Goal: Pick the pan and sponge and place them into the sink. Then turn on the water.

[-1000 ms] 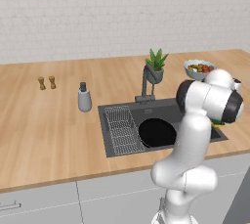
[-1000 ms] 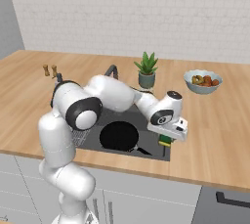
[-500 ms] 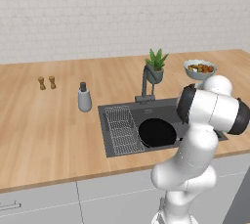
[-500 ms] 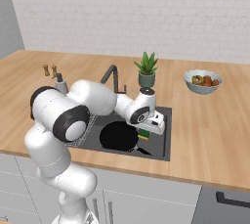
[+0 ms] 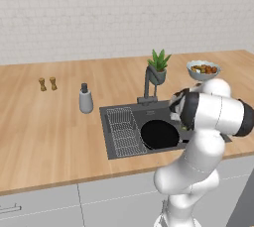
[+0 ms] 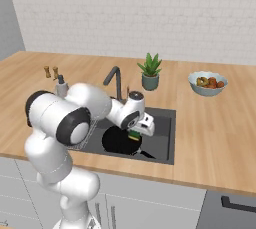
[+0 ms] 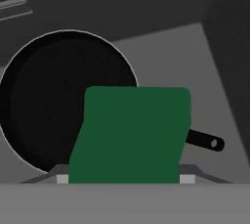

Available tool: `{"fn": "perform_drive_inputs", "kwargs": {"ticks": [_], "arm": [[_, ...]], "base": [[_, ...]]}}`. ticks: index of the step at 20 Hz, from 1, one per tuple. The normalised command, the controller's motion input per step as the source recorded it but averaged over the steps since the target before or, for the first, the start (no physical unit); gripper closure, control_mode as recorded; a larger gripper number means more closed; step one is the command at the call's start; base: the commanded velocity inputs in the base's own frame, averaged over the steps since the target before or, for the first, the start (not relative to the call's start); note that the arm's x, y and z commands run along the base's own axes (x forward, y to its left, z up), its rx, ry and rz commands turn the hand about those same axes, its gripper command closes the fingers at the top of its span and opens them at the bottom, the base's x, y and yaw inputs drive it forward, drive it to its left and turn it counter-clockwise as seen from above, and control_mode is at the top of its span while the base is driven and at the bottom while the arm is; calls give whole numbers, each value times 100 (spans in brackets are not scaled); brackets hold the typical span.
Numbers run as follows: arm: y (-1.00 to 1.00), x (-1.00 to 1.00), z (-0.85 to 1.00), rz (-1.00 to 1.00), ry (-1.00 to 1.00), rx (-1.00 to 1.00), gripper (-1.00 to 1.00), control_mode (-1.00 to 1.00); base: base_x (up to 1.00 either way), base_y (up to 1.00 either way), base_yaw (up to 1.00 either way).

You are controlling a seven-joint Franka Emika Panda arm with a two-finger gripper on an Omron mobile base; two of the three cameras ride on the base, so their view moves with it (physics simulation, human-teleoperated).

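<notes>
The black pan [image 5: 159, 134] [image 6: 120, 140] [image 7: 53, 100] lies flat inside the dark grey sink [image 5: 130, 109] [image 6: 162, 138] [image 7: 195, 61], its thin handle [image 7: 205, 141] [image 6: 146, 153] pointing to the sink's near right. My gripper [image 6: 135, 134] hangs low over the basin, just above the pan's right edge, shut on the green sponge [image 6: 134, 135] [image 7: 131, 135]. The sponge's yellowish underside shows in the right base view. In the hand view the sponge sits between my fingertips. The dark angular faucet [image 5: 148, 83] [image 6: 115, 80] stands behind the basin; no water is visible.
A wire rack [image 5: 124, 131] fills the sink's left side. A grey soap bottle [image 5: 86, 99] [image 6: 61, 87] stands left of the sink. A potted plant [image 5: 158, 67] [image 6: 149, 72] and a fruit bowl [image 5: 203, 70] [image 6: 207, 83] sit behind and right. Two small shakers [image 5: 47, 84] are far left.
The arm has swung left from the right edge of the sink, carrying the sponge over the basin. The pan has stayed put.
</notes>
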Motion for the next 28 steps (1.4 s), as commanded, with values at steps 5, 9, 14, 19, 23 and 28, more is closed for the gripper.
{"fn": "perform_drive_inputs", "kwargs": {"ticks": [5, 9, 14, 19, 23, 28], "arm": [[37, 8, -44, 4, -7, 1, 100, -100], [9, 18, -39, 6, -13, 3, 100, -100], [3, 29, -21, 2, -9, 2, 100, -100], [2, 32, -35, 0, -4, 0, 100, -100], [3, 23, -30, 0, 0, 0, 100, -100], [1, 11, -10, 0, 0, 0, -100, -100]], "base": [[0, 0, 0], [0, 0, 0], [0, 0, 0], [0, 0, 0], [0, 0, 0], [0, 0, 0]]}}
